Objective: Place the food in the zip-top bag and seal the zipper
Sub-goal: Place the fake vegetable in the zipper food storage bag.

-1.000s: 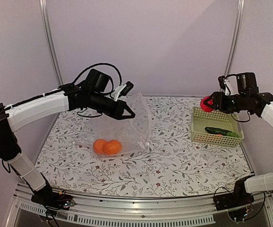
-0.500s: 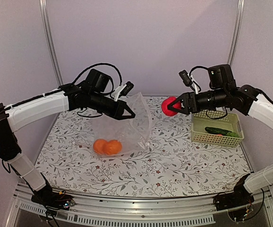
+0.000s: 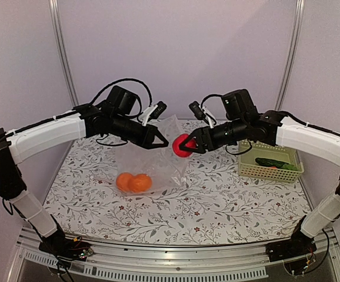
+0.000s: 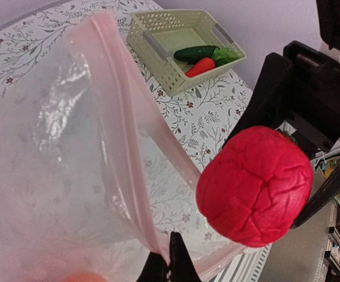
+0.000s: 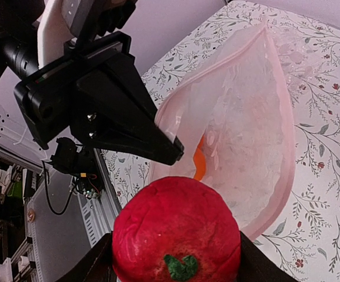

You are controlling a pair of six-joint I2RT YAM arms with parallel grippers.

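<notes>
Ok, right end effector (image 3: 189, 144) pinches round wrinkled red toy fruit (image 5: 176, 226) just beside mouth of clear crinkly zip-top bag (image 3: 165, 167), left end effector (image 4: 169, 261) clamps pink zipper strip (image 4: 122, 123) open: carry fruit past rim before releasing.

I see white link shells and black joints on left arm (image 3: 46, 132) and right arm (image 3: 311, 138); looping black cables (image 3: 123, 80); left tool (image 3: 165, 143) and right tool (image 3: 185, 145) black.

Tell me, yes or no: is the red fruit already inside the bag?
No, the red fruit is gripped by the right hand in the air beside the zip-top bag's open mouth, outside the plastic.
</notes>
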